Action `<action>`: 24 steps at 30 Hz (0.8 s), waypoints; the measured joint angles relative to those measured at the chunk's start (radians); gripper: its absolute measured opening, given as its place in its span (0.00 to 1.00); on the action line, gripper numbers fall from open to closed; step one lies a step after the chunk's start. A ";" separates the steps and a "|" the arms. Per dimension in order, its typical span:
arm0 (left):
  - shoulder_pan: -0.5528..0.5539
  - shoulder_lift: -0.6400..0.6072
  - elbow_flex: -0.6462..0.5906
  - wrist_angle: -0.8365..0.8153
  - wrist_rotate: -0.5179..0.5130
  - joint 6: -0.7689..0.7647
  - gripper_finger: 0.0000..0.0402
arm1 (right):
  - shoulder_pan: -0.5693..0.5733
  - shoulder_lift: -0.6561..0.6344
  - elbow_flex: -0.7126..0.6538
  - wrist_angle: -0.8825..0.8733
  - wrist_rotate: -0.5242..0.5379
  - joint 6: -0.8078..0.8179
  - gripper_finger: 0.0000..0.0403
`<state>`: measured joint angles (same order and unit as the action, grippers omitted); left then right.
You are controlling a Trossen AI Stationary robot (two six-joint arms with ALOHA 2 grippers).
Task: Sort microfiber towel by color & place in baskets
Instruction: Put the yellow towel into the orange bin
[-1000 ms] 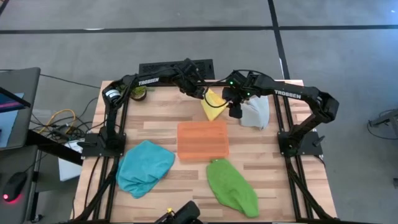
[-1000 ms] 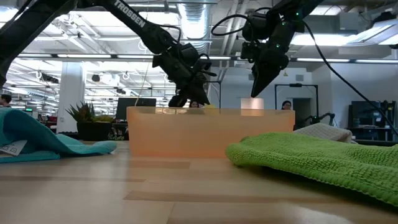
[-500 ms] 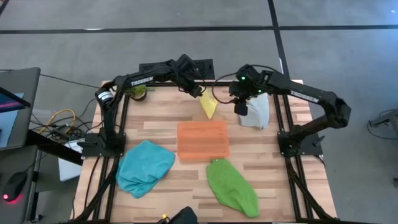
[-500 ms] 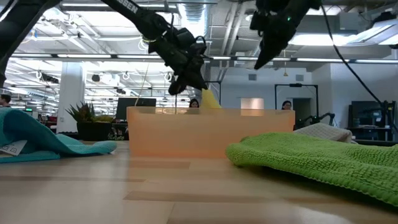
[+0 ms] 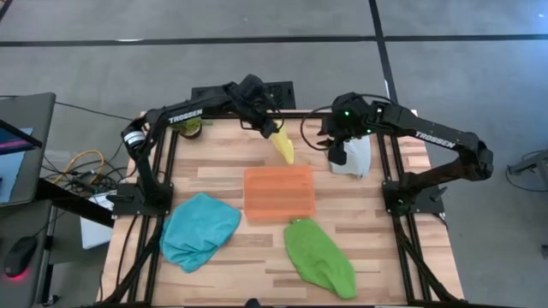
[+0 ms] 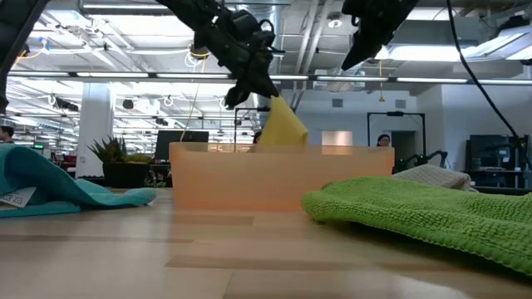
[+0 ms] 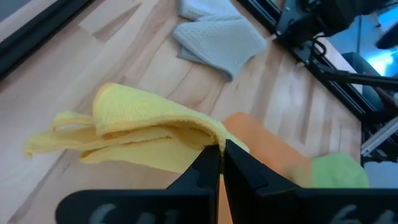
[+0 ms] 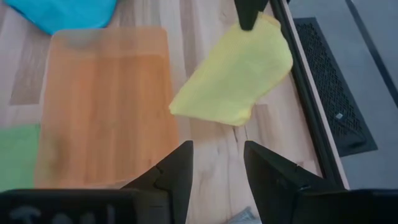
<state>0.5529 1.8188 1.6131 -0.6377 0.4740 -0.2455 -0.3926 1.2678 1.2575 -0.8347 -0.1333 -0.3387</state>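
High view, front of the table first: a crumpled green microfiber towel point(image 5: 319, 257) and a bunched teal microfiber towel point(image 5: 199, 229) lie on the wood. Just behind them sits the shallow orange rectangular tray point(image 5: 279, 192). Beyond its far edge, the left gripper point(image 5: 272, 131) has its fingers pinched tight on a corner of the yellow microfiber towel point(image 5: 284, 148), dangling it clear of the table. Farther right, the right gripper point(image 5: 336, 145) hovers, fingers spread, over a grey microfiber towel point(image 5: 354, 156).
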 joint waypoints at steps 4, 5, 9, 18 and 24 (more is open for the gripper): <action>-0.021 -0.025 0.000 -0.001 0.000 0.000 0.00 | -0.002 0.000 0.000 -0.004 0.000 0.000 0.42; -0.025 -0.035 0.000 -0.001 0.000 0.000 0.00 | -0.002 0.000 0.000 -0.004 0.000 0.000 0.42; -0.041 -0.086 0.000 0.000 0.000 -0.013 0.00 | -0.014 -0.020 0.000 -0.006 0.001 0.000 0.41; -0.109 -0.180 0.000 0.004 0.016 -0.068 0.00 | -0.015 -0.082 0.000 -0.011 0.004 0.000 0.42; -0.177 -0.191 0.000 0.023 0.044 -0.087 0.00 | -0.015 -0.112 0.000 -0.023 0.004 0.000 0.41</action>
<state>0.3762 1.6276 1.6127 -0.6152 0.5184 -0.3323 -0.4081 1.1557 1.2575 -0.8577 -0.1295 -0.3389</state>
